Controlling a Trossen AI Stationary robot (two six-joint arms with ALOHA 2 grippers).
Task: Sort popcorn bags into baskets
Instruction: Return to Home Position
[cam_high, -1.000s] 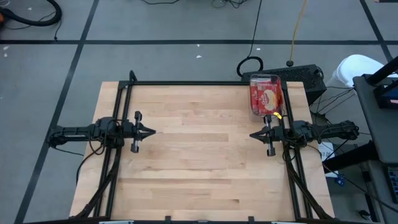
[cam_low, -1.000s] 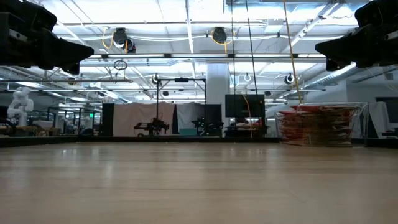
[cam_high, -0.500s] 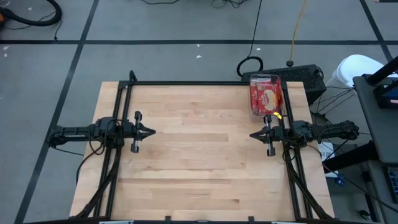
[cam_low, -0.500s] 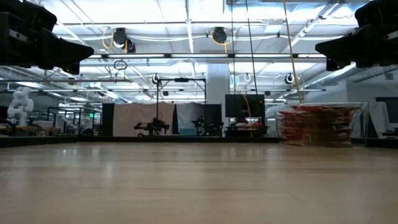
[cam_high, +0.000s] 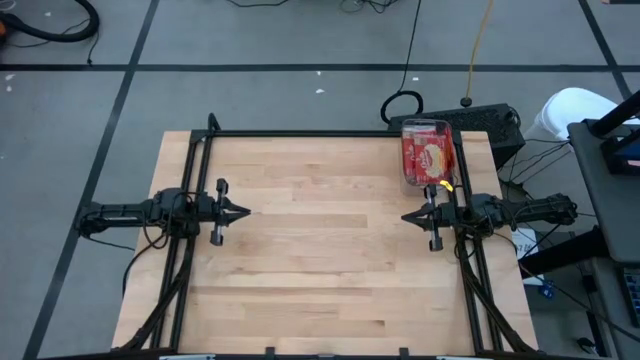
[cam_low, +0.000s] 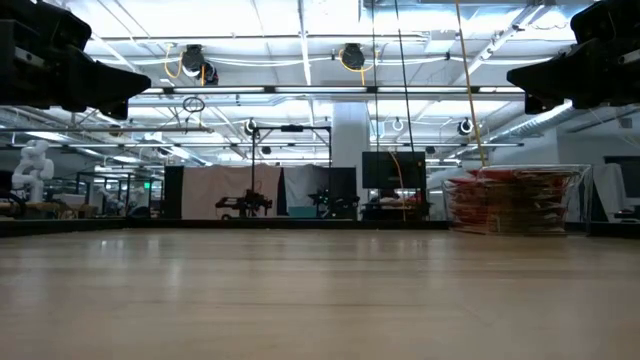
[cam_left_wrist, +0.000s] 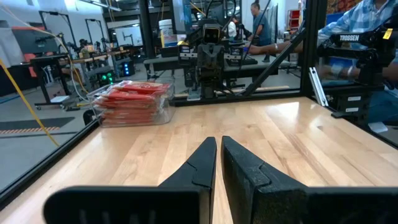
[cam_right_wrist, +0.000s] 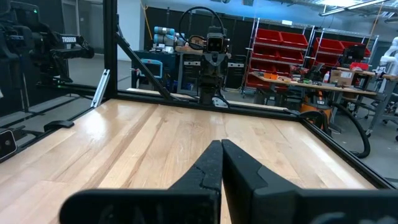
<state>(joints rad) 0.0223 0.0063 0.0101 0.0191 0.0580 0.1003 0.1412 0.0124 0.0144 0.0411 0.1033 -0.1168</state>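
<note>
- The basket (cam_high: 425, 183), a clear tub, stands at the bench's (cam_high: 320, 260) far right corner. Its long axis runs from the front of the bench towards the back.
- The popcorn bags (cam_high: 427, 152) lie flat in a stack inside the basket, red faces up, their length along the basket's length. In the low view the stack comes up to about the rim. No packet shows anywhere outside the basket.
- The right arm (cam_high: 500, 211) lies just in front of the basket, level above the bench and pointing across it. The right jaws are closed tip to tip, with only a hairline slit between them, and they hold nothing. The basket sits behind them and off to one side, out of the right wrist view.
- The left arm (cam_high: 150, 212) lies well apart from the basket, at the opposite side of the bench, and mirrors the right arm. The left jaws are likewise closed and empty. From there the basket lies diagonally across the bench.
- Judgement: the sorting looks complete and both arms look parked. Any further reach to the basket would fall to the right arm, which is much the nearer and would need to swing its jaws towards the back of the bench.
</note>
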